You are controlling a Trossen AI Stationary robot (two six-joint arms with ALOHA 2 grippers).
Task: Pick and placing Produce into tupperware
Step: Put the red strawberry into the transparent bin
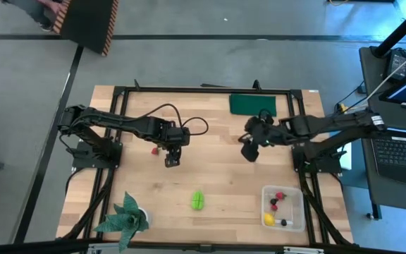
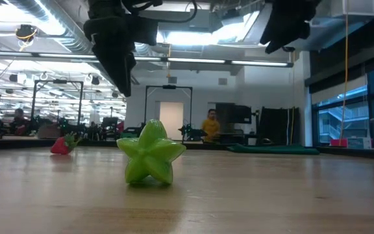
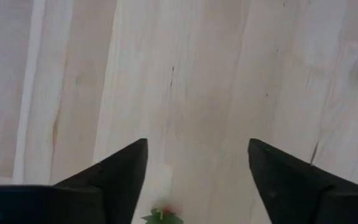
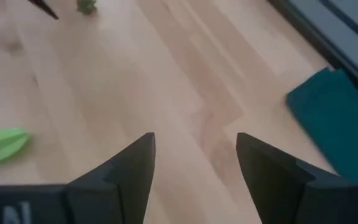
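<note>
Here the small red toy strawberry (image 1: 153, 149) lies just beside the left gripper (image 1: 171, 161), its fingers apart and empty, far nearer than the right gripper (image 1: 249, 155), likewise apart.

Green ridged star fruit (image 1: 198, 200) on bare bench, lower centre. Red strawberry (image 1: 153, 149) centre-left. Clear tupperware (image 1: 298, 201) lower right holds lemon (image 1: 268, 219), red and dark berries.

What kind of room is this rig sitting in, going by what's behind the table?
Probably a large open lab or workshop. The low view shows exposed ceiling ducts, a person at workstations across the floor, and big windows; the high view shows a laptop beside the wooden table.
</note>
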